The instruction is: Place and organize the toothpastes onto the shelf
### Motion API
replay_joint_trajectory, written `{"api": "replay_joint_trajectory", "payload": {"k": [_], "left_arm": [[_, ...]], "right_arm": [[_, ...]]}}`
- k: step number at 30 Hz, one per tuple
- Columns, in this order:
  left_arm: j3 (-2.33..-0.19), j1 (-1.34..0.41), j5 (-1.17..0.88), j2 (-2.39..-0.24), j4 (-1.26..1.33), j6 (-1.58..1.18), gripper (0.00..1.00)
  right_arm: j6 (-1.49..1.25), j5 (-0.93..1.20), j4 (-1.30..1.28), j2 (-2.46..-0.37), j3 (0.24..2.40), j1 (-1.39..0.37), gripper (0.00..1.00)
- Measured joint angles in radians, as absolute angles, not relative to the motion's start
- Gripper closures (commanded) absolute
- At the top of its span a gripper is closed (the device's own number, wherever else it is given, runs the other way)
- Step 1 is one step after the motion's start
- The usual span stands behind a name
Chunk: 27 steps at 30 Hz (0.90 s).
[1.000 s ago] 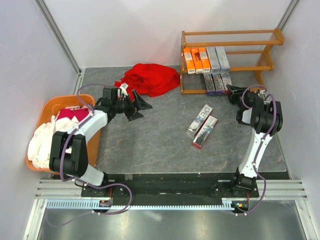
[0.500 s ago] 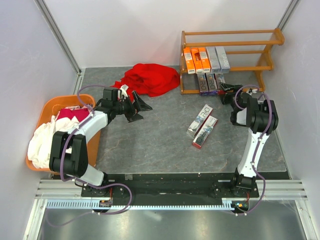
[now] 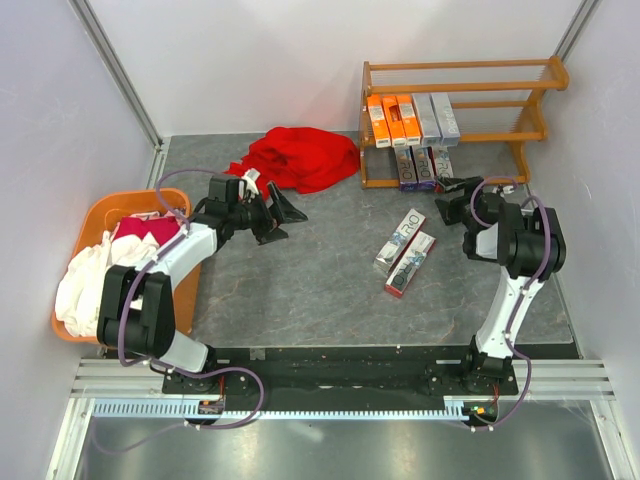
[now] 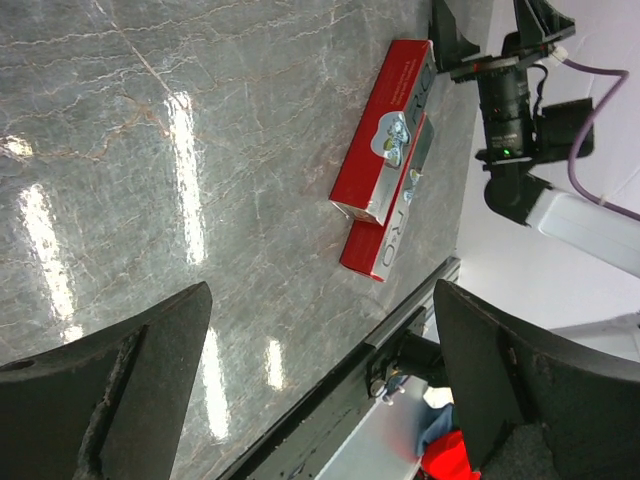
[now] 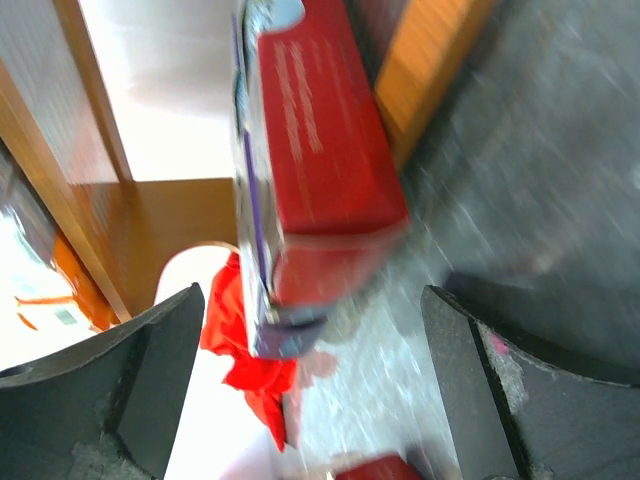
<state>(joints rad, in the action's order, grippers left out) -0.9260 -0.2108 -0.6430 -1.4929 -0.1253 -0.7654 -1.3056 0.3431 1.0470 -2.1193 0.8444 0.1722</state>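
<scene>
The shelf [image 3: 460, 68] stands at the back right. Its middle tier holds three orange toothpastes [image 3: 392, 120] and two silver-grey ones [image 3: 437, 117]; three darker boxes [image 3: 422, 166] lie on the lowest tier. Two more boxes [image 3: 403, 250] lie side by side on the table, also in the left wrist view [image 4: 385, 150]. My right gripper [image 3: 452, 196] is open just in front of the lowest tier; a red and purple box [image 5: 320, 170] lies off its fingertips, between no pads. My left gripper [image 3: 285, 213] hovers open over the table, left of centre, holding nothing.
A red cloth [image 3: 300, 158] is heaped left of the shelf. An orange basket [image 3: 98, 216] with white and red cloths sits at the left edge. Grey walls close in the table on three sides.
My right gripper has opened, let go of the red and purple box on the lowest tier, and drawn back from the shelf. The left gripper has shifted slightly right.
</scene>
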Motion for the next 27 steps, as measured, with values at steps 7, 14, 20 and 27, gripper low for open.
{"api": "replay_joint_trajectory", "payload": {"k": [7, 14, 20, 27], "left_arm": [[-0.951, -0.28, -0.576, -1.497, -0.15, -0.736, 0.0], [-1.081, -0.413, -0.432, -1.559, -0.218, -0.675, 0.0], [-1.247, -0.55, -0.265, -1.673, -0.306, -0.594, 0.0], [-1.438, -0.68, -0.11, -1.824, -0.386, -0.508, 0.0]], "right_arm": [[-1.261, 0.36, 0.997, -1.999, 0.702, 0.176, 0.02], [-1.185, 0.399, 0.839, -1.794, 0.588, 0.193, 0.02], [-1.053, 0.404, 0.632, -1.521, 0.548, 0.194, 0.02], [-0.889, 0.402, 0.353, -1.263, 0.549, 0.194, 0.02]]}}
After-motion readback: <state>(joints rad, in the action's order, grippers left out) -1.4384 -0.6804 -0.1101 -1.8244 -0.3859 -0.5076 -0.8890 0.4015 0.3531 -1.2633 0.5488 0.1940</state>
